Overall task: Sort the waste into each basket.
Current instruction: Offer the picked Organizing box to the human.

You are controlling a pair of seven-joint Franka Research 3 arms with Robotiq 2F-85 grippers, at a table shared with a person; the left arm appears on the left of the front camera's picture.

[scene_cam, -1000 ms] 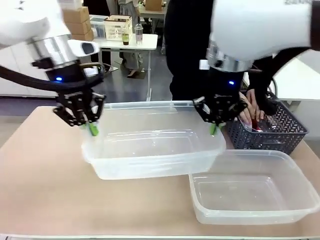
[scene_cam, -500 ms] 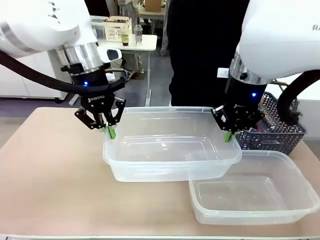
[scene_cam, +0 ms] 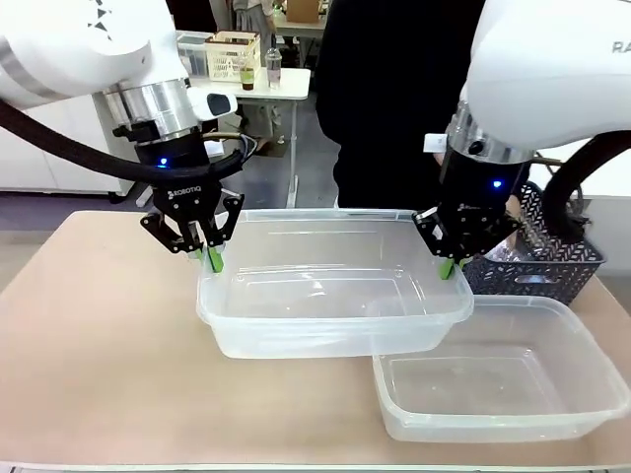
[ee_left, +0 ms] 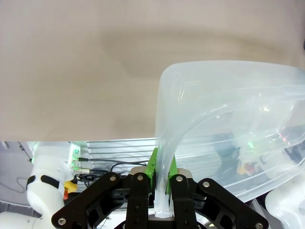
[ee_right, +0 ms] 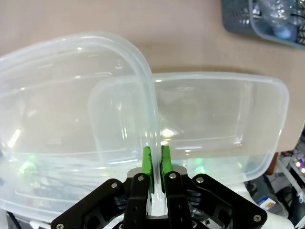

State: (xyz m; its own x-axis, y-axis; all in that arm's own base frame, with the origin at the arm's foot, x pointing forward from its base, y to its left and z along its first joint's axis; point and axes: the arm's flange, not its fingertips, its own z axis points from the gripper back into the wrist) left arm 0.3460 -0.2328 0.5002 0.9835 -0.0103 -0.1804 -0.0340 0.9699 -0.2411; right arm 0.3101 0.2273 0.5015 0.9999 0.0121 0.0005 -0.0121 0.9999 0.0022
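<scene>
Tan table (scene_cam: 89, 335) under tub (scene_cam: 493, 384), lattice basket (scene_cam: 537, 266)

A pale tan table (scene_cam: 89, 335) fills the foreground; behind it, grey floor (scene_cam: 266, 172) and a white side table (scene_cam: 258, 84) carrying a lattice crate (scene_cam: 233, 53).

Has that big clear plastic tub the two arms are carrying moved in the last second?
Yes. The big clear rectangular plastic tub, pinched by both end effectors, has shifted right, now overlapping more of the second clear tub resting on the table.
</scene>
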